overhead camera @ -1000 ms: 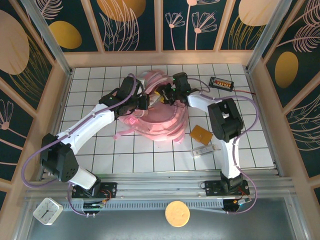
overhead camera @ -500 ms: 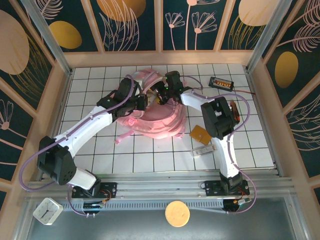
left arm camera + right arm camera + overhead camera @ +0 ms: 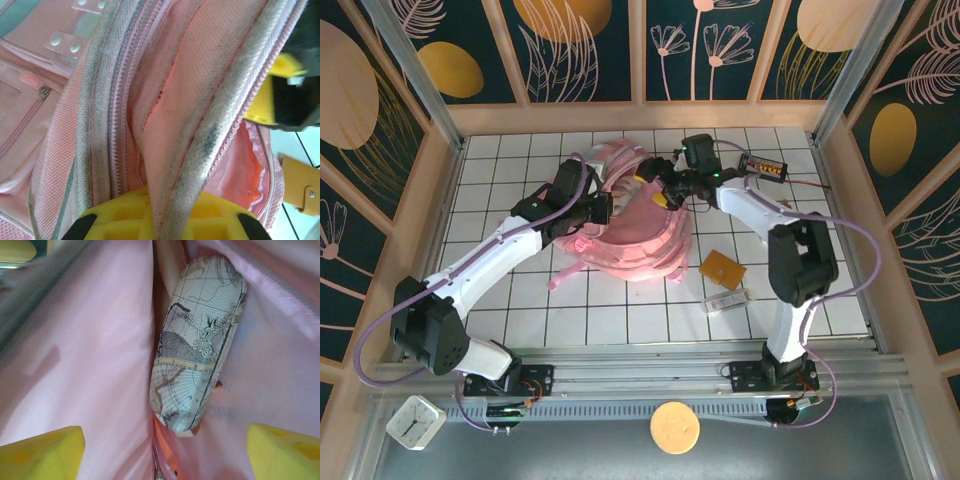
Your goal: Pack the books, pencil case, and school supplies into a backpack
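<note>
Right wrist: pencil case (image 3: 200,340) lies inside backpack (image 3: 90,340), just beyond right pincer (image 3: 162,452), jaws apart.

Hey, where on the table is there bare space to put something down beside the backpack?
Bare table lies between the backpack and the front rail, and along the left wall beyond the left arm. It is crowded on the right: orange-brown book, whitish block and right arm.

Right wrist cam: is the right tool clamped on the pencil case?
No, the right tool is open, its yellow fingers wide apart on either side of the pencil case, which lies inside the backpack.
</note>
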Robot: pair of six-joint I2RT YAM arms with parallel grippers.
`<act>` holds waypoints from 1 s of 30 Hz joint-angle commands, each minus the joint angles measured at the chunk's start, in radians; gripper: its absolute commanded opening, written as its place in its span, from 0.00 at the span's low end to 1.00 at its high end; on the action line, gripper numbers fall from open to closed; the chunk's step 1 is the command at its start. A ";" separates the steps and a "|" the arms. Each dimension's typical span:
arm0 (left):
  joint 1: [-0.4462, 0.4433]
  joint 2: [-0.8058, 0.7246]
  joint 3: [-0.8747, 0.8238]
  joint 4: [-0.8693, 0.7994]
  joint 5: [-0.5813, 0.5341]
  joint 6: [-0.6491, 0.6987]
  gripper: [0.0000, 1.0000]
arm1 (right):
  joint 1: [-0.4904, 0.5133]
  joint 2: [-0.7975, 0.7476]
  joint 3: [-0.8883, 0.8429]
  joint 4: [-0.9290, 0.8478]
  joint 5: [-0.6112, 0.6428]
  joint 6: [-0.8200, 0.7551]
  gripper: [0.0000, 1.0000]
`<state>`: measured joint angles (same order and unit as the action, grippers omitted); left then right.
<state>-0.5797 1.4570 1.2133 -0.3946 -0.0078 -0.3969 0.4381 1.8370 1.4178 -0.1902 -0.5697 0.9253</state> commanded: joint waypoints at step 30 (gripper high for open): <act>0.001 -0.087 -0.092 0.172 0.066 -0.009 0.00 | -0.204 -0.727 -0.609 -0.496 0.257 -0.192 0.99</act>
<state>-0.5797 1.3994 1.1206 -0.3389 0.0158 -0.3977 0.2371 1.1679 0.8375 -0.7006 -0.3176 0.6498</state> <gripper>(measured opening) 0.089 0.992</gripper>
